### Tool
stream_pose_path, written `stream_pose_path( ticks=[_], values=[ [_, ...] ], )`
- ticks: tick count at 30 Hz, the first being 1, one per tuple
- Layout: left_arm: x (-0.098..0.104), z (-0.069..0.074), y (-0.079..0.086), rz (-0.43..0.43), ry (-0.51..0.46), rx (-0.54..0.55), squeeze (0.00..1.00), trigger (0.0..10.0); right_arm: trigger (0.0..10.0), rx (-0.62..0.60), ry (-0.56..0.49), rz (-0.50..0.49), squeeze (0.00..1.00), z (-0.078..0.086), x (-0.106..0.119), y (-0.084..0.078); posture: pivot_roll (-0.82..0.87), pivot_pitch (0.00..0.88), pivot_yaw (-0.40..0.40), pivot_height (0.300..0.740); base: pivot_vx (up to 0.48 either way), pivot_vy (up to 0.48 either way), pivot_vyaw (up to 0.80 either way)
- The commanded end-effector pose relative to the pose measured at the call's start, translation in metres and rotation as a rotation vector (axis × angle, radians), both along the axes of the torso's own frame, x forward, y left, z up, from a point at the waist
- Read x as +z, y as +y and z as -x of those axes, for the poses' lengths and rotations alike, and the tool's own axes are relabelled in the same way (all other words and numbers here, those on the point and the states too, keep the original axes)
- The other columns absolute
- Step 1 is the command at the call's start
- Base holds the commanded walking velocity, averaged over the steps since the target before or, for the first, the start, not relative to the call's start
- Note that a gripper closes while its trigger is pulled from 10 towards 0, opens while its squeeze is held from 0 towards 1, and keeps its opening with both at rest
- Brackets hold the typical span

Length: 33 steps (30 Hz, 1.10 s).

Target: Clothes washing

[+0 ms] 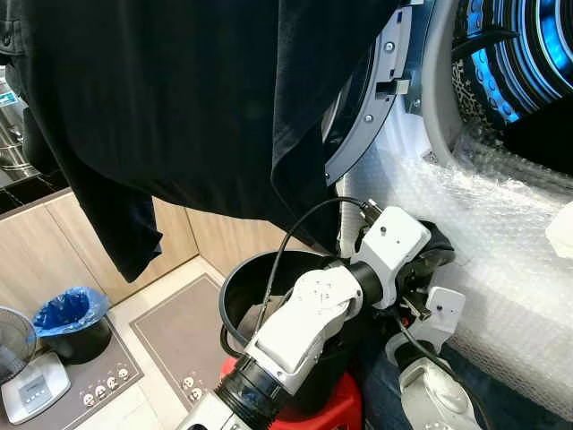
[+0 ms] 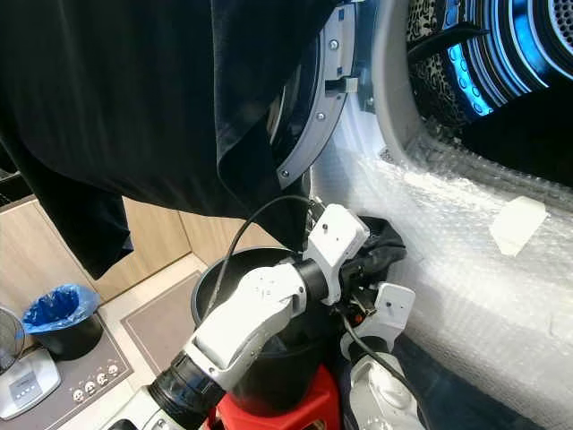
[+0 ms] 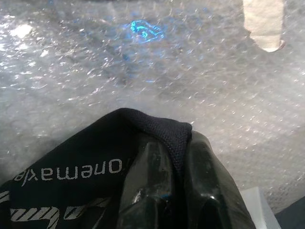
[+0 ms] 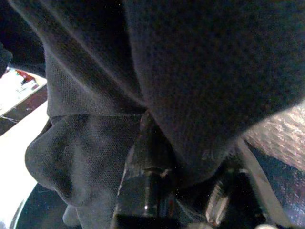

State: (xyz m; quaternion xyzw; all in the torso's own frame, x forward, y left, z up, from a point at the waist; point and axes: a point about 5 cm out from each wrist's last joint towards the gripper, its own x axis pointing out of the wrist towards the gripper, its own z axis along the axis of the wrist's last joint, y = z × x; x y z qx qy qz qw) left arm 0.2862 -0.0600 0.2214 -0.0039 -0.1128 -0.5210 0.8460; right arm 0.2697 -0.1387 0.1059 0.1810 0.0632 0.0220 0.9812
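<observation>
Our left gripper (image 3: 167, 191) is clamped on a black garment with white lettering (image 3: 71, 176), pressed close against the bubble-wrapped front of the washing machine (image 1: 501, 260). Our right gripper (image 4: 181, 191) is buried in dark fabric (image 4: 190, 71); we cannot tell how its fingers stand. Above both, a large black garment (image 1: 179, 98) hangs beside the open door (image 1: 376, 90). Below them sits a black bucket (image 1: 237, 287) on a red stool (image 1: 345, 408).

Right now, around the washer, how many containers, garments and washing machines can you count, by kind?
Buckets and bins: 2, the black bucket and the small bin with a blue liner
Dark garments: 2, the hanging black garment and the printed black cloth held in the left gripper
Washing machines: 1, the washer drum
Total: 5
</observation>
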Motion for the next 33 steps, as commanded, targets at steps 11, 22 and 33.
stream_pose_path(
  ticks=[11,22,33],
  values=[
    [0.028,0.036,-0.029,0.116,-0.039,-0.218,0.00,10.0,0.0,-0.014,-0.079,-0.139,0.00,-0.001,0.028,0.018,-0.13,0.000,0.078,0.740,0.000,0.000,0.00],
    [0.022,0.047,-0.025,0.089,-0.049,-0.312,1.00,10.0,0.0,0.035,-0.230,-0.257,0.00,-0.004,0.038,-0.001,-0.12,0.000,0.083,0.740,0.000,0.000,0.00],
    [0.009,0.059,-0.010,-0.040,-0.054,-0.460,1.00,10.0,0.0,0.286,-0.266,-0.303,0.00,-0.006,0.022,-0.005,-0.10,0.000,0.085,0.740,0.000,0.000,0.00]
  ],
)
